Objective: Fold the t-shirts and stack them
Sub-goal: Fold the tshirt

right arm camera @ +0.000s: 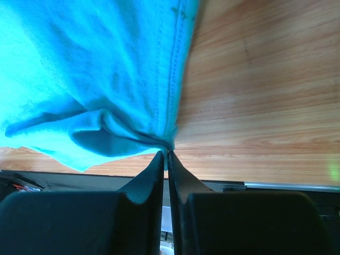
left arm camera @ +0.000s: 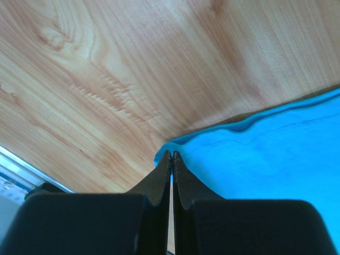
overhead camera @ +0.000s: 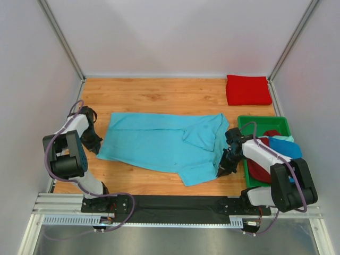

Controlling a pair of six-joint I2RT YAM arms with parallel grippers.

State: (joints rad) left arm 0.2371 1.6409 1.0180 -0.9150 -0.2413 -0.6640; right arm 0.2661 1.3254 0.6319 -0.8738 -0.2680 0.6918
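A light turquoise t-shirt [overhead camera: 159, 142] lies spread across the middle of the wooden table, its right part folded over. My left gripper [overhead camera: 95, 147] is shut on the shirt's near left corner [left arm camera: 175, 151]. My right gripper [overhead camera: 221, 169] is shut on the shirt's right hem [right arm camera: 164, 139], which bunches at the fingertips. A folded bright red t-shirt [overhead camera: 248, 89] lies at the far right corner. A dark red shirt [overhead camera: 259, 169] and a deeper blue shirt [overhead camera: 284, 146] lie bundled in the green tray [overhead camera: 245, 121].
The green plastic tray stands at the right edge, right beside my right arm. White walls close in the table [overhead camera: 149, 95] on three sides. A black strip and a metal rail [overhead camera: 159, 207] run along the near edge.
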